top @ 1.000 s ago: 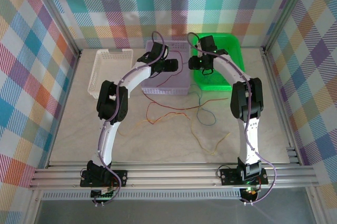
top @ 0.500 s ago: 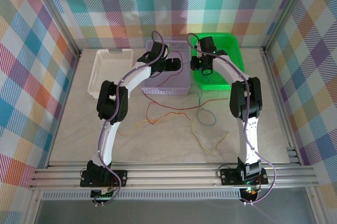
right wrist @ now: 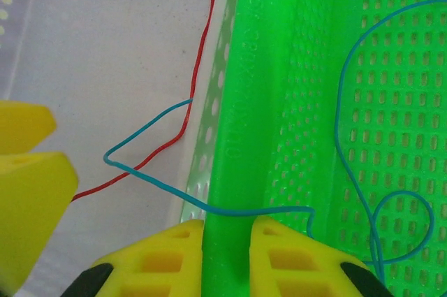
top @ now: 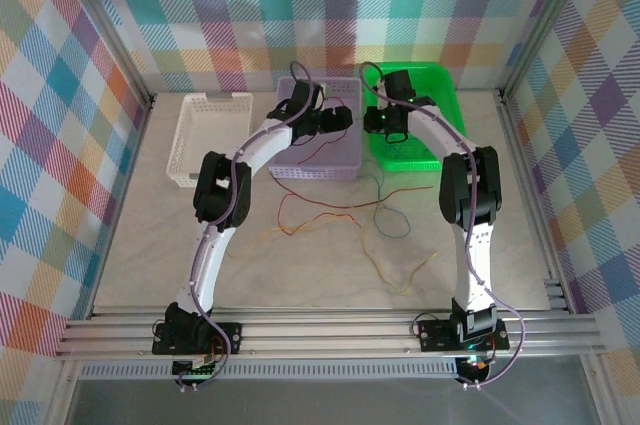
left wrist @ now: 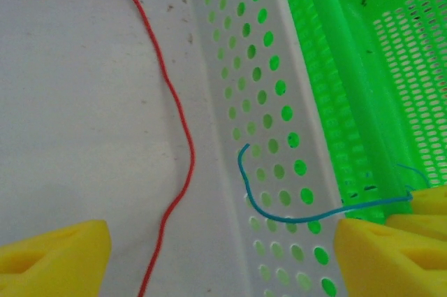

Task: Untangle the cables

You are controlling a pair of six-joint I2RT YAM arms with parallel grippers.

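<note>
The cables lie tangled on the table: red (top: 320,207), blue (top: 392,225) and yellow-orange (top: 385,270) loops. My left gripper (top: 345,117) hangs open over the right side of the lilac basket (top: 325,157). A red cable (left wrist: 183,129) runs across the basket floor between its fingers (left wrist: 222,241). A blue cable (left wrist: 279,214) drapes over the basket wall. My right gripper (right wrist: 227,223) hovers over the green basket's left rim (right wrist: 255,101). Its fingers stand a narrow gap apart. The blue cable (right wrist: 230,208) crosses their tips; whether it is pinched is unclear.
A white basket (top: 205,135) stands at the back left, with the lilac and green (top: 445,95) baskets side by side at the back middle. Aluminium frame rails (top: 330,330) border the table. The left gripper's yellow finger (right wrist: 31,192) sits close to the right gripper.
The right gripper's fingers have closed to a narrow gap. The left arm has swung a little to the right; its jaws stay wide.
</note>
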